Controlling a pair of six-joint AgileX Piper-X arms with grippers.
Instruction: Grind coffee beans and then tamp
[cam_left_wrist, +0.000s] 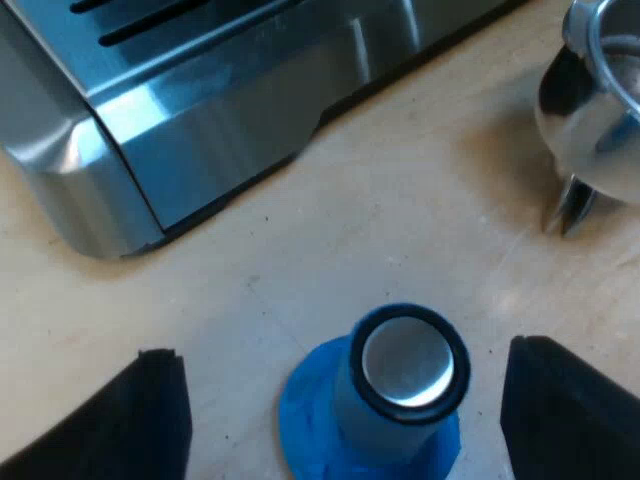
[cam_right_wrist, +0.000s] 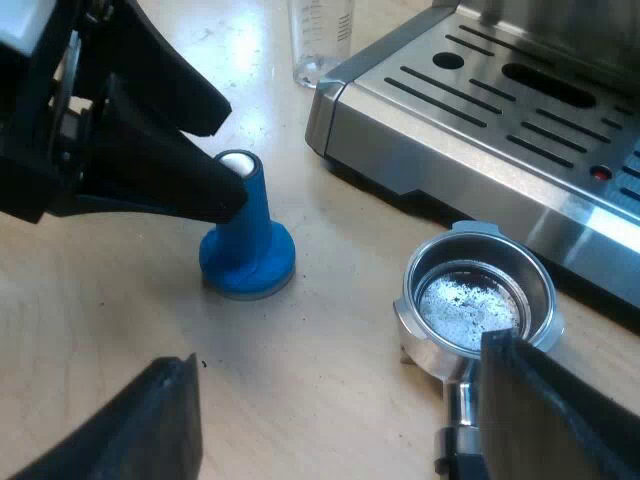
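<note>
left hand (cam_left_wrist: 342, 352): open, fingers spread wide, one on each side of the tamper, neither touching it in its own wrist view.
tamper (cam_left_wrist: 400, 400): blue, upright on its wide base on the bench (cam_left_wrist: 400, 220), pale round top up, sitting between the left fingers.
tamper from the other arm: in the right wrist view the tamper (cam_right_wrist: 245, 240) stands just under the left hand (cam_right_wrist: 225, 150), whose fingertips are level with its top; contact cannot be told from here.
right hand (cam_right_wrist: 338, 350): open, fingers far apart, one over the holder's handle, gripping nothing.
holder (cam_right_wrist: 480, 300): loose on the bench, metal basket mouth up, floor speckled, close by one right finger; its handle runs under that finger, end hidden.
holder from left wrist: the holder (cam_left_wrist: 600, 90) lies well apart from the tamper.
espresso machine (cam_right_wrist: 520, 120): slotted drip tray faces the holder, which lies just in front of it; corner of the machine (cam_left_wrist: 200, 110) is near the tamper.
measuring glass (cam_right_wrist: 322, 40): upright on the bench beside the machine's corner, beyond the tamper.
</note>
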